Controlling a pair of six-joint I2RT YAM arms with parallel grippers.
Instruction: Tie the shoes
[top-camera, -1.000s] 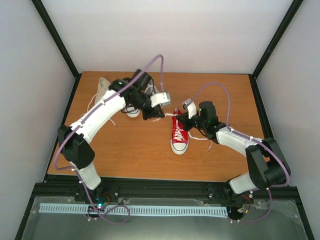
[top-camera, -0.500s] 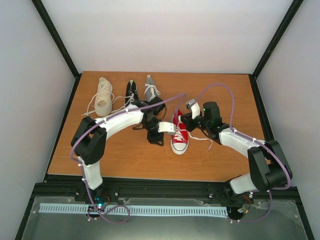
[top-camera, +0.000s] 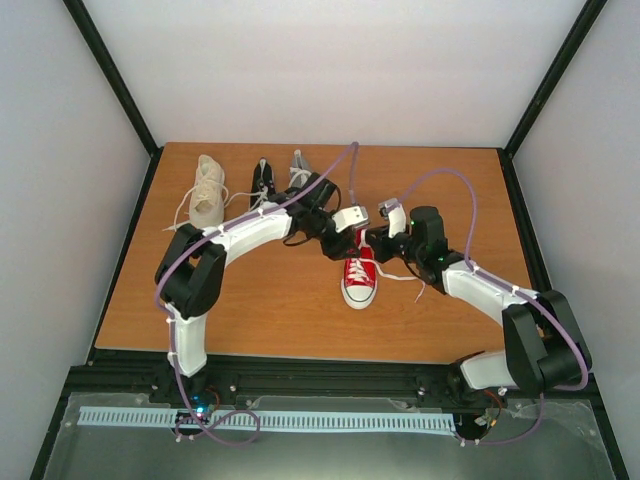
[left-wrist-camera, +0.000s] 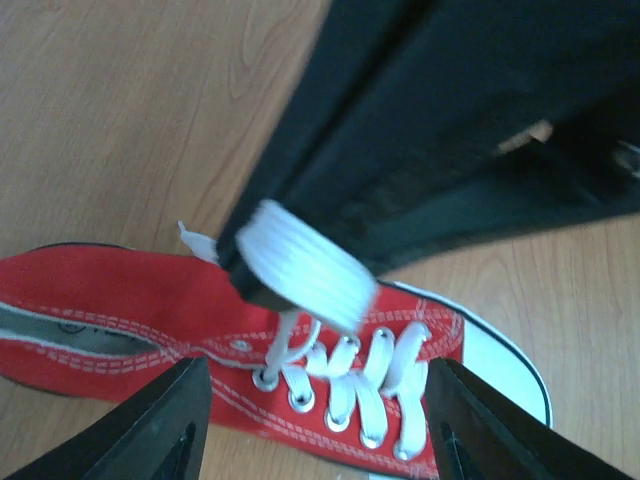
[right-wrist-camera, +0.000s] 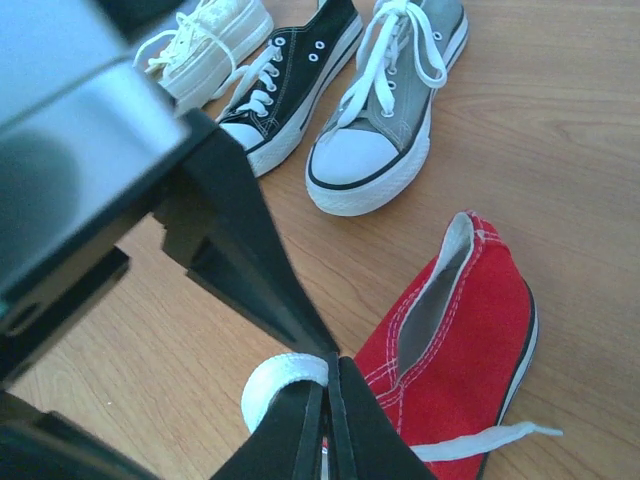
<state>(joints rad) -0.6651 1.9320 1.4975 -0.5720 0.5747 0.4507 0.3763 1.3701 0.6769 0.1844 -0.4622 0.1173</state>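
Note:
A red shoe (top-camera: 359, 281) lies mid-table, toe toward the near edge. My left gripper (left-wrist-camera: 315, 385) hangs open just above its laced front, a finger (left-wrist-camera: 160, 425) on each side, nothing between them. From the right, my right gripper (right-wrist-camera: 326, 395) is shut on a loop of the red shoe's white lace (right-wrist-camera: 276, 380), which wraps round its black fingertips (left-wrist-camera: 300, 200). In the top view the left gripper (top-camera: 337, 246) and right gripper (top-camera: 368, 247) meet over the shoe's heel end. The cream shoe (top-camera: 207, 192), black shoe (top-camera: 262, 180) and grey shoe (top-camera: 300, 163) stand in a row behind.
The other lace end (top-camera: 405, 277) trails onto the wood to the red shoe's right. The left arm's body (right-wrist-camera: 80, 150) fills the right wrist view's left side. Black frame posts and white walls enclose the table (top-camera: 250, 310).
The left arm moved down over the red shoe, and its jaws opened. The right gripper stayed shut at the red shoe.

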